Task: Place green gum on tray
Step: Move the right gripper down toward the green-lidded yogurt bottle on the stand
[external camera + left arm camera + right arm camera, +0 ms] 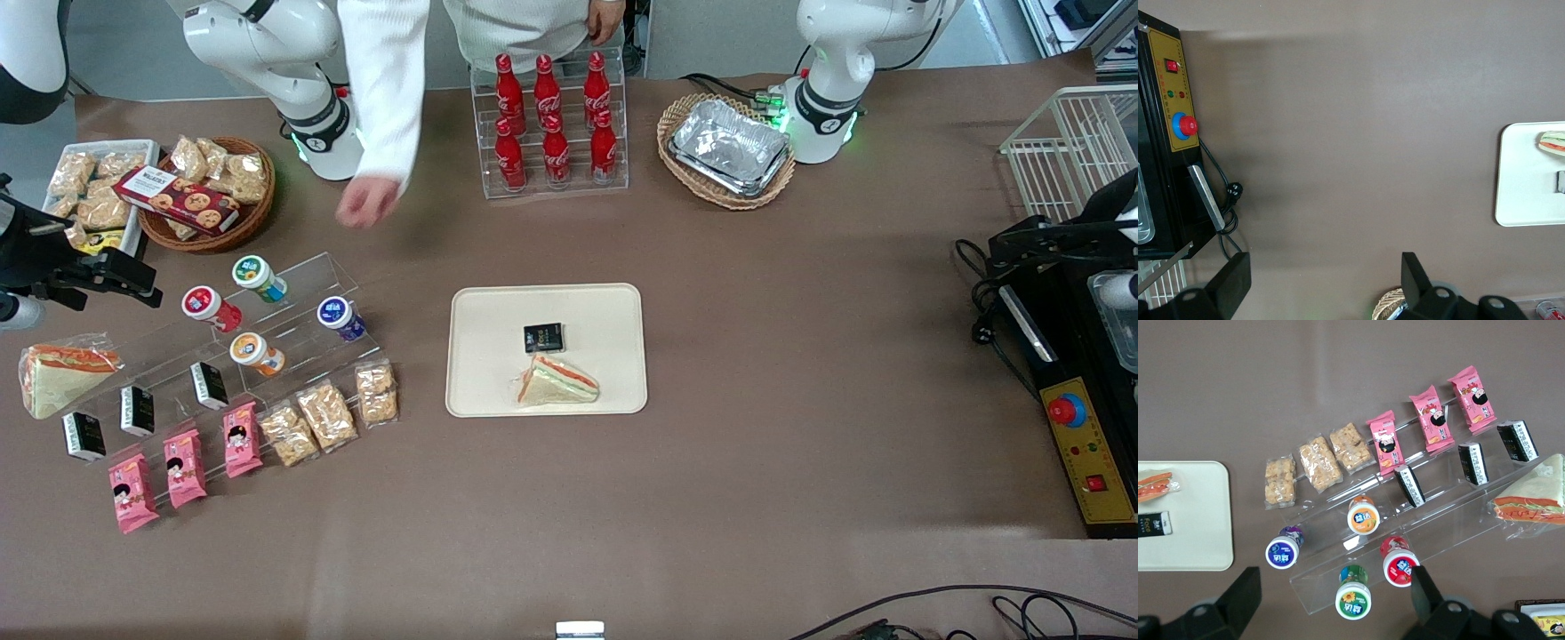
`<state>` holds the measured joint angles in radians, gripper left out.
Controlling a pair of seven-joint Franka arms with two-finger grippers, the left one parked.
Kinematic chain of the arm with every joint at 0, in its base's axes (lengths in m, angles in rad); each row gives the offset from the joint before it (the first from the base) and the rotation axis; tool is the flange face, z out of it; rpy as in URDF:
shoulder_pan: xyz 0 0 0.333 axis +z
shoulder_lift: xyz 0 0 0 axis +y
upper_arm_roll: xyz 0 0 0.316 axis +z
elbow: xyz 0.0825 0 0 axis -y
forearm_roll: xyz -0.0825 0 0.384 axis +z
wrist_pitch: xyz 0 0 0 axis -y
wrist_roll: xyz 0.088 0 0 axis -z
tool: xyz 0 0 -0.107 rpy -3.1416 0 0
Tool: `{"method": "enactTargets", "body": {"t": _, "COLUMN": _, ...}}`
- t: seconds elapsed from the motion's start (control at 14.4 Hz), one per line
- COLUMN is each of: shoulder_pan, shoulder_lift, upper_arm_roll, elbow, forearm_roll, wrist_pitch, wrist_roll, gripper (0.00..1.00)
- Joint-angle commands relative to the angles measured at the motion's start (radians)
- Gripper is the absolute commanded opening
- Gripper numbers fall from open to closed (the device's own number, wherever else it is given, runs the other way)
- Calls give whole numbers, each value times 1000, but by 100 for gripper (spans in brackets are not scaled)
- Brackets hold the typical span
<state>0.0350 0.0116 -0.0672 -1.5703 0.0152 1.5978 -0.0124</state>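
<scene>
The green gum [258, 276] is a small canister with a green-ringed white lid, lying on the upper step of a clear acrylic stand [293, 338] toward the working arm's end of the table. In the right wrist view the green gum [1353, 597] sits below and between my open fingers [1245, 597]. My gripper [1335, 579] is open and empty, above the stand; in the front view the gripper [142, 283] hovers beside the stand. The cream tray [498, 347] lies mid-table, holding a wrapped sandwich [558, 382] and a black packet [543, 338]. The tray [1191, 540] also shows in the right wrist view.
Red [206, 305], orange [252, 352] and blue-purple [338, 316] canisters share the stand with black packets and pink and cracker packs. A person's hand [367, 201] hangs near the stand. A cola bottle rack [551, 124], foil-tray basket [729, 149] and snack basket [209, 191] stand farther from the camera.
</scene>
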Motion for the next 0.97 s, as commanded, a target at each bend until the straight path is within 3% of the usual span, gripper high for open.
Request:
{"method": "enactTargets", "body": {"t": 0.0, "shoulder_pan": -6, "shoulder_lift": 4, "upper_arm_roll": -5, "elbow": 13, "forearm_roll": 23, "wrist_pitch": 4, "wrist_roll": -35, "gripper": 100}}
{"method": "enactTargets", "body": {"t": 0.42, "shoulder_pan": 8, "shoulder_lift": -44, "upper_arm_roll": -19, "elbow": -28, "forearm_roll": 12, "wrist_pitch": -62, "wrist_roll": -109, "gripper": 100}}
{"method": "enactTargets", "body": {"t": 0.9, "shoulder_pan": 6, "shoulder_lift": -343, "upper_arm_roll": -19, "elbow": -434, "forearm_roll": 12, "wrist_pitch": 126, "wrist_roll": -115, "gripper": 100}}
